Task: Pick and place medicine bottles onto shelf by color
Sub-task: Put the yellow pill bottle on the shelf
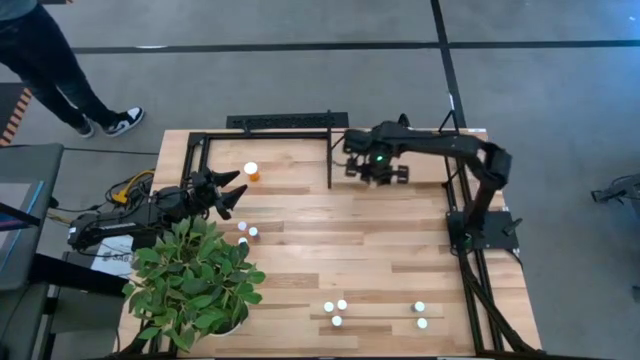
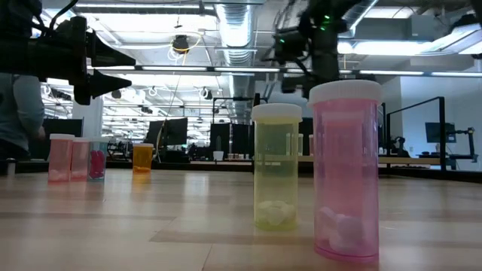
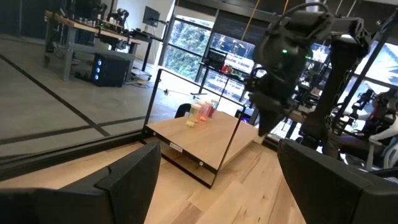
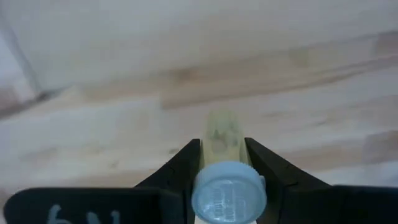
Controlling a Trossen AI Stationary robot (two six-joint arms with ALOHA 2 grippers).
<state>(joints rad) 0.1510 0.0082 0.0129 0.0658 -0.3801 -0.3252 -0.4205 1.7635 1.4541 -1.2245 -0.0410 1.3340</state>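
Ribbed-cap, seemingly yellowish translucent vial [image 4: 222,163]

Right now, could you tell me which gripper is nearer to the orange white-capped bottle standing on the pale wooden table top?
The left gripper is nearer, open just beside the orange bottle. The right gripper is farther across the table, shut on a yellowish white-capped vial.

One bottle [image 1: 251,172] stands at the table's [image 1: 400,250] far left; five vials [image 1: 337,321] cluster near its front edge, right of the plant [image 1: 195,280].
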